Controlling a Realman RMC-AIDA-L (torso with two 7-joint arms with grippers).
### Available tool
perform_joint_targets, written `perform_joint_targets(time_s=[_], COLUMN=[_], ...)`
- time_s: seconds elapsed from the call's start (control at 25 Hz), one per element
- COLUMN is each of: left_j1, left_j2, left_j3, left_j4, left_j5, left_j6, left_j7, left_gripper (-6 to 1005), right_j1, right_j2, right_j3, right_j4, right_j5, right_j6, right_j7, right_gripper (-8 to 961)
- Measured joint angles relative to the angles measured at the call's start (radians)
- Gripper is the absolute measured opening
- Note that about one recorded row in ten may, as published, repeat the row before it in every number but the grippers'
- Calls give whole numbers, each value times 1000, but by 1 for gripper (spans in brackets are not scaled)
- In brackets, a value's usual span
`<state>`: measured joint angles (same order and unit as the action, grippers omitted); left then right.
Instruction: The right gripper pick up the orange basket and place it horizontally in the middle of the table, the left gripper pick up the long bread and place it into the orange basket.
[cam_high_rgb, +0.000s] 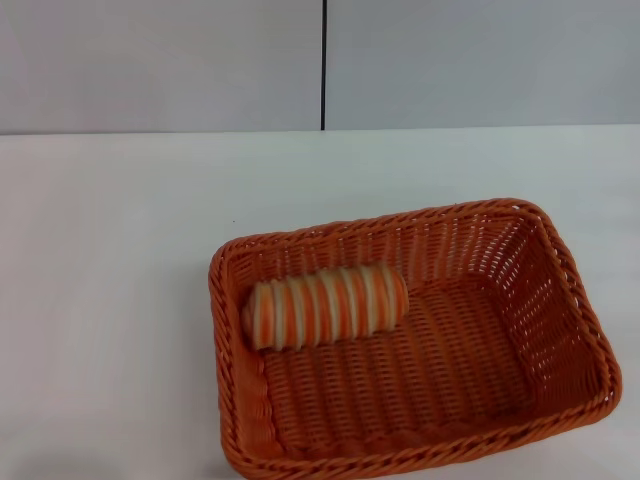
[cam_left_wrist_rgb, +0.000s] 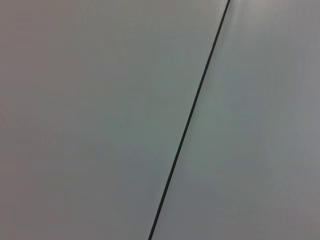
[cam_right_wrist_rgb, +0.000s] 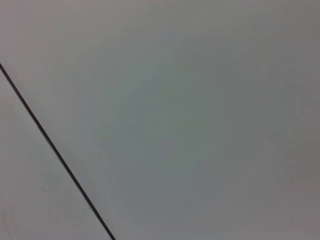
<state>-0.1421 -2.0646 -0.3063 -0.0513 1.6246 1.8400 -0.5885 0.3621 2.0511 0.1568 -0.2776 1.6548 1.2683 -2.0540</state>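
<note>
In the head view the orange basket (cam_high_rgb: 560, 300) lies lengthwise across the near middle of the white table (cam_high_rgb: 110, 260), slightly turned. The long bread (cam_high_rgb: 328, 305), striped orange and cream, rests inside the basket against its far left wall. Neither the left gripper nor the right gripper shows in any view. Both wrist views hold only a grey wall with a thin dark seam.
A grey wall (cam_high_rgb: 160, 60) with a dark vertical seam (cam_high_rgb: 323, 60) stands behind the table's far edge. White tabletop stretches to the left of the basket and behind it.
</note>
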Motion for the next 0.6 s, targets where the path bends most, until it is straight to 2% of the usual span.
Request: perform_joint_targets(time_s=[0.6], left_j1=[7], left_j2=[0], left_j3=[4], left_j4=[-1], left_j5=[6], left_j6=[9], left_j7=[-1], left_gripper=[22], right_j1=[-3], right_j2=[0], right_j3=[0], right_j4=[0], right_j5=[0], right_j6=[3], right_j7=[6], right_gripper=[513])
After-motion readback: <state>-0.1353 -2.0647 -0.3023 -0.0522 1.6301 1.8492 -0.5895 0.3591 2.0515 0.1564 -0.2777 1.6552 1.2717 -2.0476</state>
